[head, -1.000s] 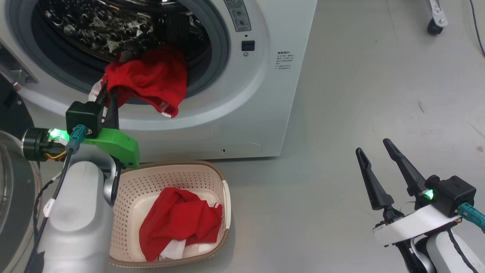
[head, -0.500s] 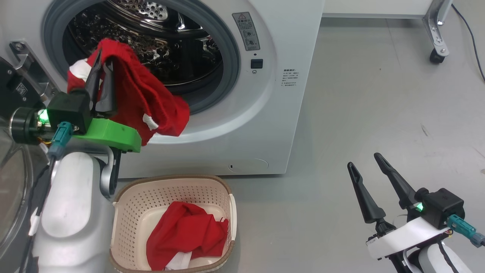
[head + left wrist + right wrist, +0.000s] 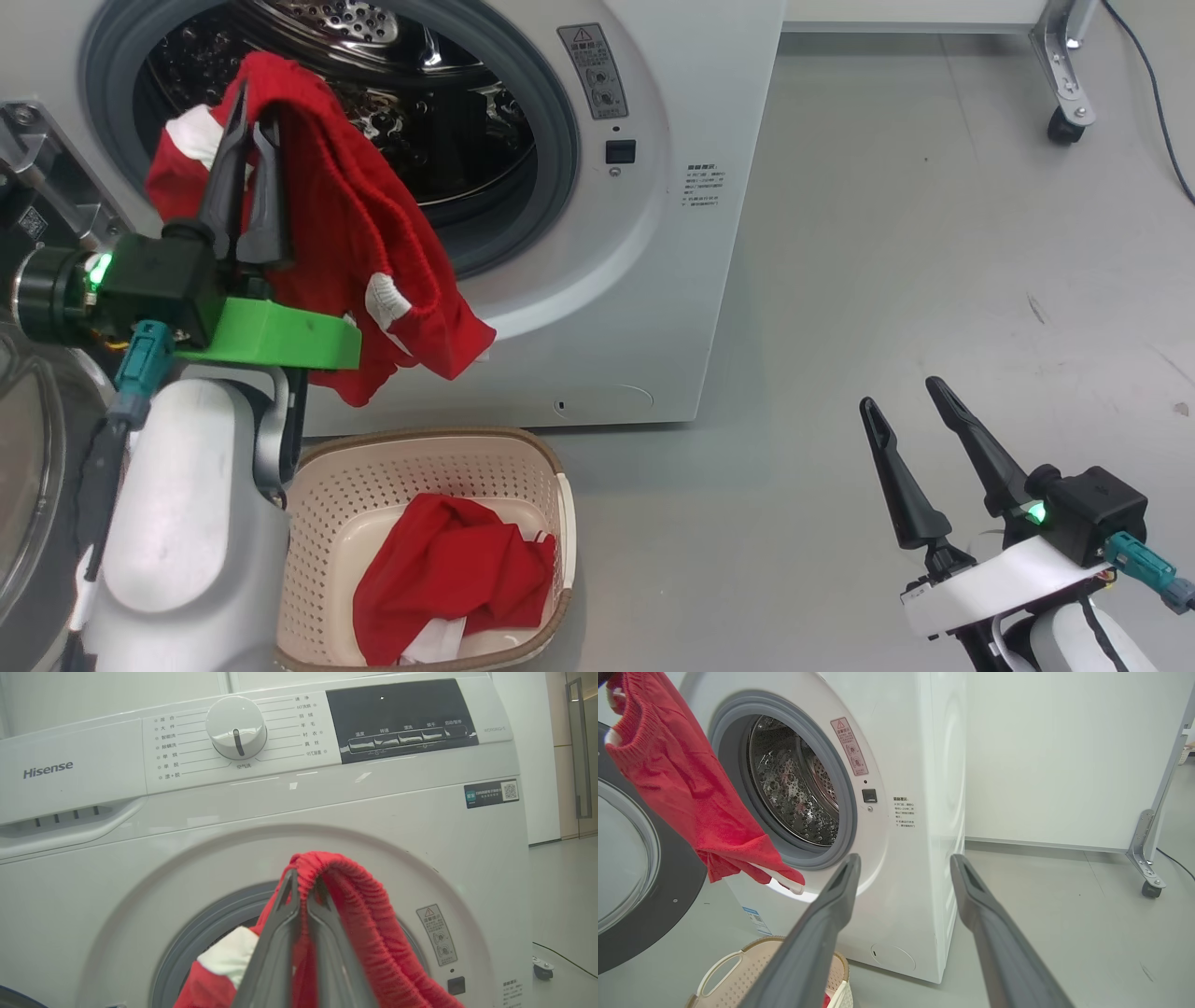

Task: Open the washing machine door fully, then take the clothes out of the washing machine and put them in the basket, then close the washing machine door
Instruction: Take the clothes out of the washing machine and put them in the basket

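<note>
Firmly, the left pincer (image 3: 254, 103) clamps the bright red, white-trimmed clothes (image 3: 355, 215), draped limp, while the right pincer (image 3: 901, 393) gapes.

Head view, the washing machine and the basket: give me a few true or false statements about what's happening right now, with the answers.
1. The left claw is shut on a red garment. True.
2. The basket is empty. False: a second red garment lies in it.
3. The right claw is open and holds nothing. True.
4. The door is closed. False: it stands swung open, and the drum shows.
5. The held garment lies on the floor. False: it hangs from the left claw in front of the washing machine.
</note>
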{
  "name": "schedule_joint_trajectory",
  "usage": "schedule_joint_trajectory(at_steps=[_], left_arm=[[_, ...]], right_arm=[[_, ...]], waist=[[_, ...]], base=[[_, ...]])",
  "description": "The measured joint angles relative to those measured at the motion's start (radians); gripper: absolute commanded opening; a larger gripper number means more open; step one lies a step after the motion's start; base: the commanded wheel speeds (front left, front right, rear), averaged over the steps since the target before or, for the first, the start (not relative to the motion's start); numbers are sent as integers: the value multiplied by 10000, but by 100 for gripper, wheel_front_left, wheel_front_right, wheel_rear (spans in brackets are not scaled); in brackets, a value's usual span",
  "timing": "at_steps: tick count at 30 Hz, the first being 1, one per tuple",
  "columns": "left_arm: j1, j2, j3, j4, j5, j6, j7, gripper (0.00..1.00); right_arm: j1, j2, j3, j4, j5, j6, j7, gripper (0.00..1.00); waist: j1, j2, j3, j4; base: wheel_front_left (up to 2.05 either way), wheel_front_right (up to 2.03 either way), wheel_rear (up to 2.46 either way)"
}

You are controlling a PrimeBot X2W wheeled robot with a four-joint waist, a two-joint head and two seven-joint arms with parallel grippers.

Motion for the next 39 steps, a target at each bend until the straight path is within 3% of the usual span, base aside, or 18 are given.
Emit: schedule_joint_trajectory(at_steps=[19,39], left_arm=[[2325,12,-337,1141,-42,416,711,0],[2204,29,-495,3438,-347,821,1145,0]], right_arm=[[-18,-167,-104,-276,-77,0,0,100],[-640,-915,-75,-665,25,0,0,100]], waist=[[0,0,867,-387],[0,0,2395,-1070]], base=[[0,0,0],[0,0,0]])
